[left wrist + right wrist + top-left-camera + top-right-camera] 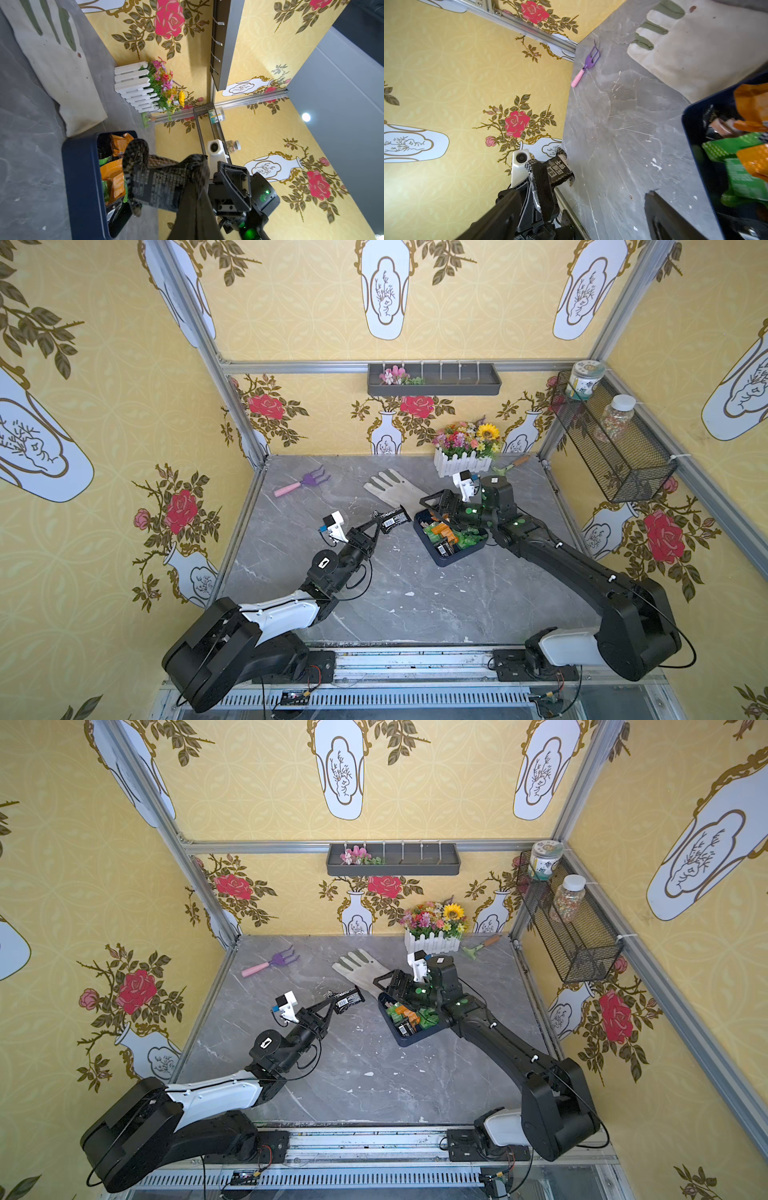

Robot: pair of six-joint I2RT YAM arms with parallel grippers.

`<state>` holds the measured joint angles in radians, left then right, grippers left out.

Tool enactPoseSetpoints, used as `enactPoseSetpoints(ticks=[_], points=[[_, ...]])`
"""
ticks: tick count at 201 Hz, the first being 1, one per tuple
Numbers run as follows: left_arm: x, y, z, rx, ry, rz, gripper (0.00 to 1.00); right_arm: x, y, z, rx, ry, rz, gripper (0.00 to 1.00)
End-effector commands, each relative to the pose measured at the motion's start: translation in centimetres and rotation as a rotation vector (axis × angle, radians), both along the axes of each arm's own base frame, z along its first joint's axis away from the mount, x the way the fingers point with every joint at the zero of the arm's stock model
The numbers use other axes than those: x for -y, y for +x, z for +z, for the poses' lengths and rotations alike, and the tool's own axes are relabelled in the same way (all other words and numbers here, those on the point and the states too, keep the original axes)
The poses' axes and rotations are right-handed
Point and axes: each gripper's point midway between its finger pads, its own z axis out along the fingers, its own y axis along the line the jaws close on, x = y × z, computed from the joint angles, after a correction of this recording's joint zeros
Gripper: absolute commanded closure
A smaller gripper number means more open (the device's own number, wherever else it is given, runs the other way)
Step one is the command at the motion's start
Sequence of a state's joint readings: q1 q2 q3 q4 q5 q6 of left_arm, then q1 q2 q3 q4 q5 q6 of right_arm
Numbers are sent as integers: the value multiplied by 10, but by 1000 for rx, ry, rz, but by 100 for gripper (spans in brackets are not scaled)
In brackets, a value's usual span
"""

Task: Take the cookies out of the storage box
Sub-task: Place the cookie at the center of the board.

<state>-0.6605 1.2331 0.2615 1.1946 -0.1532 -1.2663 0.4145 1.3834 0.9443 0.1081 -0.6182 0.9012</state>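
The right hand (437,506), spread wide, hangs over a corner of the storage box (449,561) with the cookies (455,537) just beneath it, nearer than the left hand (380,526), which pinches one black packet (395,521) clear of the box.

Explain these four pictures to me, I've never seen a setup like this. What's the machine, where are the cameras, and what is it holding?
Two robot arms work at a grey table. Two pictures look down from overhead, side by side; the other two come from a camera on each arm's wrist. The left pincer is shut on a black cookie packet, held beside the navy storage box. The right pincer hangs open over that box, which holds green, orange and black packets. Also on the table: a work glove, a purple hand rake and a white picket planter.
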Motion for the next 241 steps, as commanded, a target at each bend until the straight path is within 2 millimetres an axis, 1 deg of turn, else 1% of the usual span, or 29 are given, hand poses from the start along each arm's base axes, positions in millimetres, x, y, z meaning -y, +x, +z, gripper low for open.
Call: enactPoseSetpoints(ticks=[1,19,37,67,83,94,109,128,136,155,167,174,183,201,214,227,241], points=[[-2,-10,25,67,-116,-43,100,-16,8,22,74,112,27,3],[-1,-11,20,48,-120,-56,100,-34,10,25,84,164,72,5],[-1,-11,18,39,-122,-60,100,-53,7,26,92,186,122,7],[-3,-8,18,30,-134,-41,100,-72,-4,31,111,191,176,9],[-5,-5,17,23,-137,-22,100,-73,-10,34,112,195,183,9],[-5,-2,12,1,-138,-14,100,-72,-14,36,117,198,182,9],[-4,1,6,-27,-140,-11,100,-70,-18,36,110,191,180,13],[1,4,-2,-55,-139,-25,100,-71,-22,27,82,165,184,22],[5,5,-1,-53,-141,-38,100,-71,-22,24,76,158,184,25],[14,6,1,-46,-147,-78,100,-69,-21,16,58,124,164,26],[19,8,1,-47,-148,-96,100,-67,-20,11,51,99,147,25],[22,9,1,-48,-148,-104,100,-63,-19,9,51,77,136,24],[25,11,1,-50,-144,-110,100,-54,-17,6,56,33,102,22],[38,16,-1,-58,-136,-141,100,-24,-11,13,90,-21,15,20],[54,21,-2,-60,-130,-173,100,-2,-6,15,80,-31,-31,20],[73,28,-3,-62,-126,-200,100,20,-5,7,33,-65,-74,19],[96,36,-11,-85,-125,-235,100,39,-7,-2,-3,-96,-121,16]])
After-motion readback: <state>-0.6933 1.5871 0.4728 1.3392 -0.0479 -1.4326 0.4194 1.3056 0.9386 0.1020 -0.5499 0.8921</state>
